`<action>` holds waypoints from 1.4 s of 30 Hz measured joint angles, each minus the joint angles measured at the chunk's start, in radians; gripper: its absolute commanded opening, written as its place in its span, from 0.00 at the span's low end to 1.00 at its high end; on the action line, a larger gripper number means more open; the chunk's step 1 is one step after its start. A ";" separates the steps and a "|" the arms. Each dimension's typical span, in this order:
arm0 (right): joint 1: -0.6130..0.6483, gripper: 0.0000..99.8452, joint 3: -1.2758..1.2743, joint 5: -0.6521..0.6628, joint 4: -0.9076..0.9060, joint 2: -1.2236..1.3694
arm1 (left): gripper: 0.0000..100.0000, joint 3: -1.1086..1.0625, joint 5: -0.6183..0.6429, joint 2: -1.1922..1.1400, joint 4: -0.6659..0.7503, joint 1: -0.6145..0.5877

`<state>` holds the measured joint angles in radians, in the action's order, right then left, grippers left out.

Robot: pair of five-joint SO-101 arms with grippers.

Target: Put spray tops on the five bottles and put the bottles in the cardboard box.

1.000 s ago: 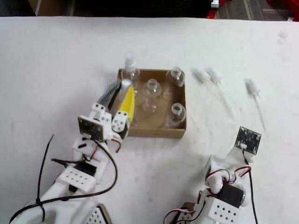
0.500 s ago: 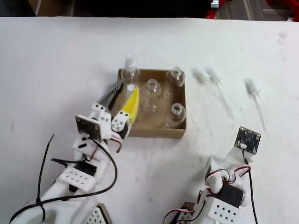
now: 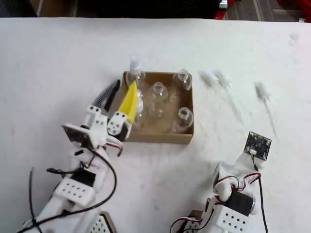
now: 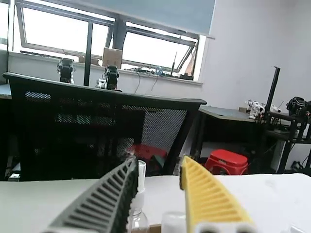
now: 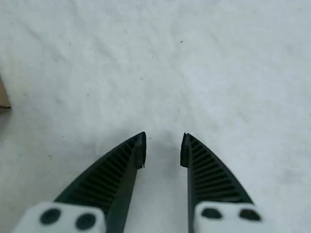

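The cardboard box sits mid-table and holds several clear bottles. Two of them wear white spray tops: one in the far left corner, one just in front of it, half hidden by my left gripper's yellow finger. Three bottles stand with bare necks. My left gripper hangs open over the box's left edge, holding nothing. In the left wrist view the gripper frames a topped bottle, with a second white top lower down. My right gripper is open above bare table.
Three loose spray tops lie on the white table right of the box. The right arm's base rests at the near right edge. A chair and desks stand beyond the table's far edge.
My left gripper let go of the topped bottle in the box's left side, opened wide, and drew back to the left and upward. The right arm has not moved.
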<state>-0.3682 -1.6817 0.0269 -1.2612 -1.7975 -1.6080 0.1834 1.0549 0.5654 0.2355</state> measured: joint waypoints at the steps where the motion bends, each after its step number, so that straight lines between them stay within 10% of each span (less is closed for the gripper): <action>1: 0.000 0.10 0.000 0.000 0.000 0.000 | 0.13 0.002 0.003 0.051 -0.071 -0.008; 14: 0.000 0.10 0.000 0.000 0.000 0.000 | 0.13 0.101 0.009 0.747 -1.092 -0.103; 26: 0.002 0.10 0.000 0.000 0.000 0.000 | 0.13 0.126 0.014 0.743 -1.445 -0.384; 42: 0.002 0.10 0.000 0.000 0.000 0.000 | 0.13 -0.087 -0.204 0.755 -1.657 -0.407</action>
<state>-0.3667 -1.6817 0.0269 -1.2612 -1.7975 -1.6955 -0.0207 1.8098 -1.0917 -0.1711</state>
